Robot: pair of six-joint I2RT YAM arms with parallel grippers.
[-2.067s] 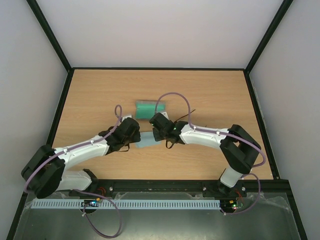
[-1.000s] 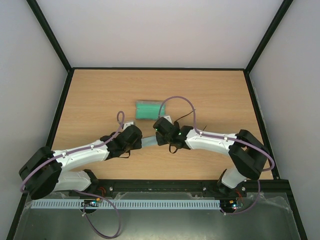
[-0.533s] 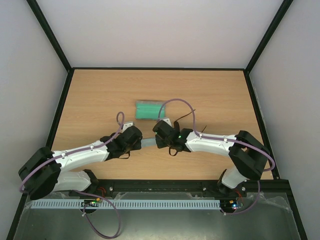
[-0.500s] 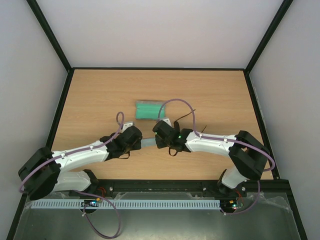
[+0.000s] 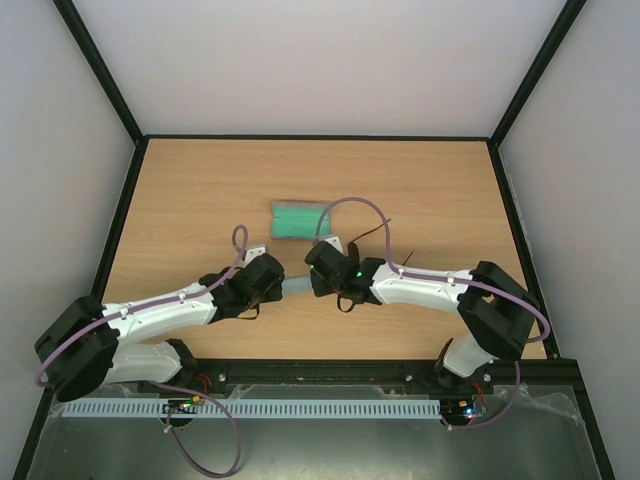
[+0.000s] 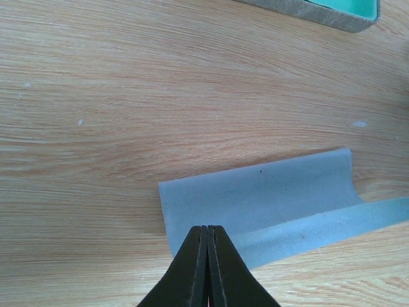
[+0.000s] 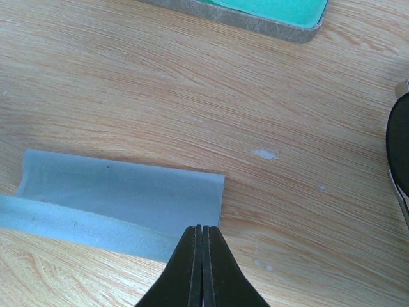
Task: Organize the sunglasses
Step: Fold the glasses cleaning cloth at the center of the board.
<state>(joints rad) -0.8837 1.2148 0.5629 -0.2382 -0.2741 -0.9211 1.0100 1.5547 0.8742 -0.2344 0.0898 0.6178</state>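
The sunglasses are mostly hidden. One dark round lens [image 7: 400, 146] shows at the right edge of the right wrist view, and thin dark temple arms [image 5: 377, 231] stick out beside the right arm. The light blue cloth [image 5: 295, 287] lies between my two grippers, with its near strip doubled up [image 6: 268, 198] [image 7: 121, 195]. My left gripper [image 6: 208, 228] [image 5: 272, 284] is shut on the cloth's left end. My right gripper [image 7: 202, 228] [image 5: 318, 281] is shut on its right end. The grey case with green lining [image 5: 298, 220] lies open just beyond.
The case's edge shows at the top of both wrist views [image 6: 319, 11] [image 7: 255, 19]. Black frame rails [image 5: 128, 210] border the wooden table on the left, right and far sides. Purple cables loop above both arms.
Over two seconds both grippers drew toward the near edge and the visible cloth shrank to a narrow strip. In the last half second nothing visibly moved.
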